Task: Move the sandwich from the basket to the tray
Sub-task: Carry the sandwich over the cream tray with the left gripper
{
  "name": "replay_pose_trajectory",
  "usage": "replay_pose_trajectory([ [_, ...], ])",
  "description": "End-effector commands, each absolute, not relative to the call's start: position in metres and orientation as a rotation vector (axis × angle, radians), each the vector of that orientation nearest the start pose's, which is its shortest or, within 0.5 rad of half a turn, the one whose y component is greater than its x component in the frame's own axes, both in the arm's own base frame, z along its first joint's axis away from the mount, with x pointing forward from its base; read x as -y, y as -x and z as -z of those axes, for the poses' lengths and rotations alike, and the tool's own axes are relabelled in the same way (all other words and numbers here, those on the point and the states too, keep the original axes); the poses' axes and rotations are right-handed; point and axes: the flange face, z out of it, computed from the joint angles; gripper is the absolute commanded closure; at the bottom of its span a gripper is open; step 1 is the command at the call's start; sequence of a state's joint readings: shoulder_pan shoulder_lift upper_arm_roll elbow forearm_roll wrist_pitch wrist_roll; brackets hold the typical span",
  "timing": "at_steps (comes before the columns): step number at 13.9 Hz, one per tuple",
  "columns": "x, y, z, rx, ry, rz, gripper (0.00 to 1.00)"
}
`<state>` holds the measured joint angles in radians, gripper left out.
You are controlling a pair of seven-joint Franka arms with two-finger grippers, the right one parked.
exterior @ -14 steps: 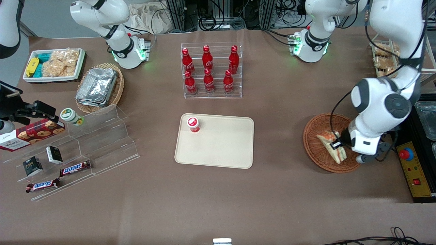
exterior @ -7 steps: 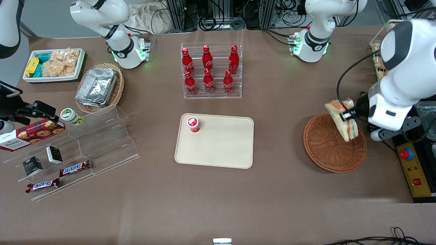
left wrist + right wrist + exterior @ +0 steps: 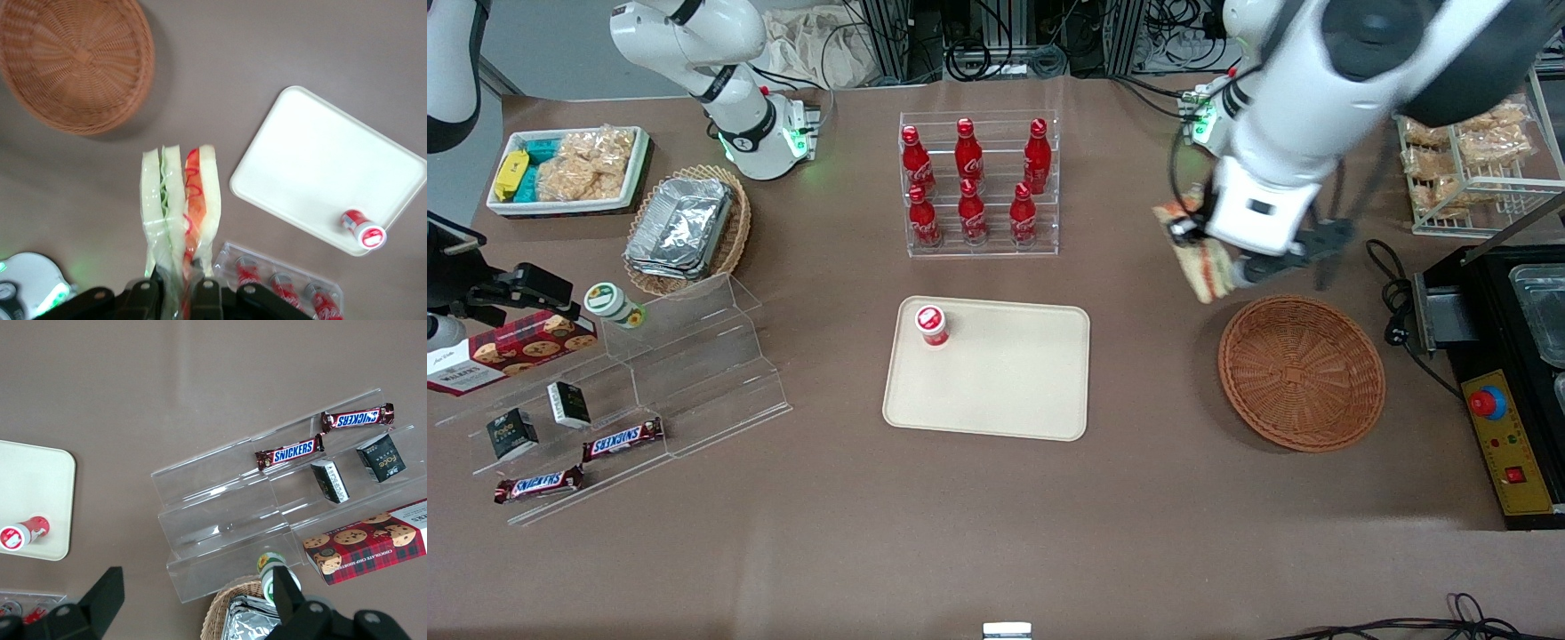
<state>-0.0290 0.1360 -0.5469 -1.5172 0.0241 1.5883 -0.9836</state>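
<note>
- Gripped the sandwich in the claw, fingers clamped on its wrapped base, wedge pointing out and away from the wrist.
- Hung in the air above the bare counter, between the basket and the tray, clear of both.
- Lay empty, that basket: pick-up judged done, lift finished.
- Sat ahead toward the parked arm's end, the tray, mostly bare, with only a small red-capped bottle standing near one corner.
- Judged roughly halfway: carry over the tray, lowering and release all left to do.
- Best set down on the open part, well apart from the bottle, to avoid knocking it.
</note>
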Motion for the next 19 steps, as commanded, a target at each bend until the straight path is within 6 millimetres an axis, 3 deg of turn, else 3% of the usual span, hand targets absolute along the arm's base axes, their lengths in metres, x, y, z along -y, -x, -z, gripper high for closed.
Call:
replay_pose_trajectory([
  [1, 0.349, -0.514, -0.534, 0.683, 3.072, -0.087, 0.87],
  [5, 0.405, -0.533, -0.42, 0.806, 3.026, -0.105, 0.87],
  [9, 0.434, -0.543, -0.331, 0.854, 3.024, -0.026, 0.87],
  [12, 0.438, -0.55, -0.286, 0.844, 3.027, 0.036, 0.87],
  [16, 0.444, -0.548, -0.257, 0.824, 3.036, 0.05, 0.85],
  [19, 0.443, -0.55, -0.251, 0.841, 3.041, 0.046, 0.66],
])
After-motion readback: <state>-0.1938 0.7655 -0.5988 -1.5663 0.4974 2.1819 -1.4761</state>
